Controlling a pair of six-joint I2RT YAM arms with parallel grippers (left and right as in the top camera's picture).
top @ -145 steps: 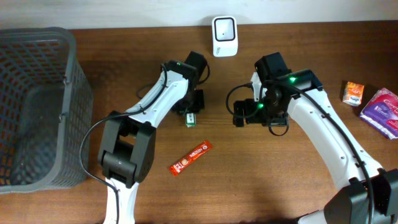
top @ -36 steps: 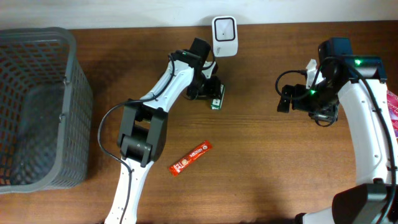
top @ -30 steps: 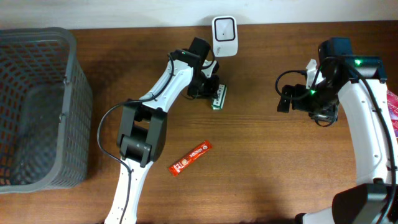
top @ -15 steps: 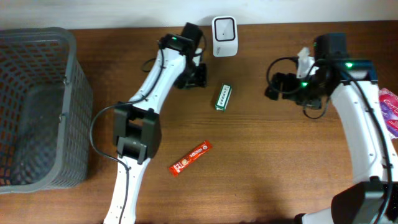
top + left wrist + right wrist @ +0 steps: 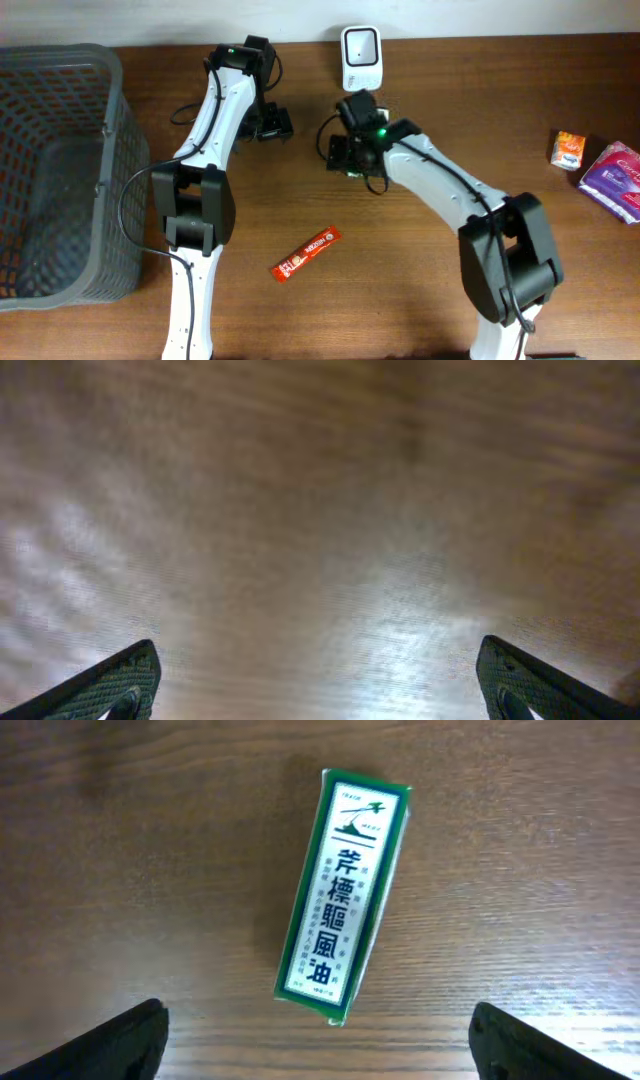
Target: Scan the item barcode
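The grey mesh basket point(image 5: 60, 170) stood at the worktop's left edge, its inside showing only its own mesh. The green box point(image 5: 345, 890) lay flat on the wood near the far edge, just in front of the white scanner point(image 5: 360, 45). The right gripper point(image 5: 320, 1040) hung over it, jaws wide, gripping nothing. The left gripper point(image 5: 320, 680) was also spread wide, over bare wood. A red sachet point(image 5: 307, 253) lay mid-worktop. An orange packet point(image 5: 567, 150) and a purple pack point(image 5: 615, 180) sat by the right edge.

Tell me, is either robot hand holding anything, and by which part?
Nothing is held. Both are open: the left hand over the table, the right hand above the green box lying untouched.
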